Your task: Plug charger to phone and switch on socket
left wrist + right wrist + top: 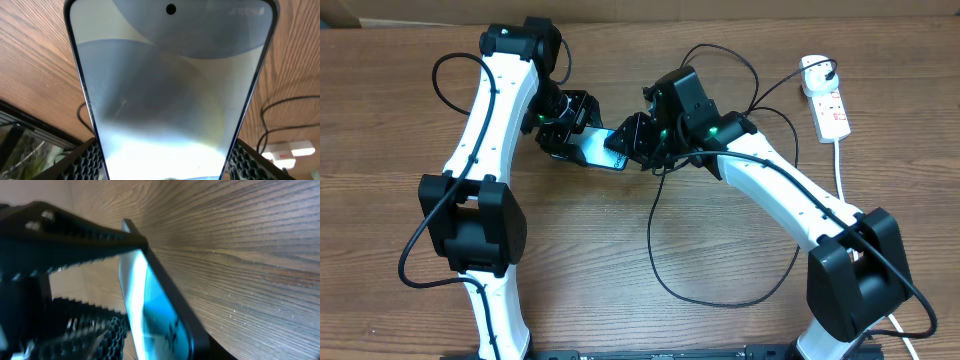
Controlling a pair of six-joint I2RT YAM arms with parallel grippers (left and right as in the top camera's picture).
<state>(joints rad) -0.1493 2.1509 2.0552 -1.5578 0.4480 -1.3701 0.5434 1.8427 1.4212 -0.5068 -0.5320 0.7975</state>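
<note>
Phone (pixel 600 150) is held above mid-surface (pixel 620 60), clamped by its long edges in left claw (pixel 578 138). Right claw (pixel 628 142) at its far end; grip cannot be told. Charger cable (pixel 655 250) loops nearby.

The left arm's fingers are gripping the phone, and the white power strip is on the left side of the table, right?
No, the power strip lies on the right side of the table, as the overhead view shows. The left fingers do grip the phone.

Arms bent inward; left end effector (pixel 578 138) clamped, right end effector (pixel 626 141) parted.
</note>
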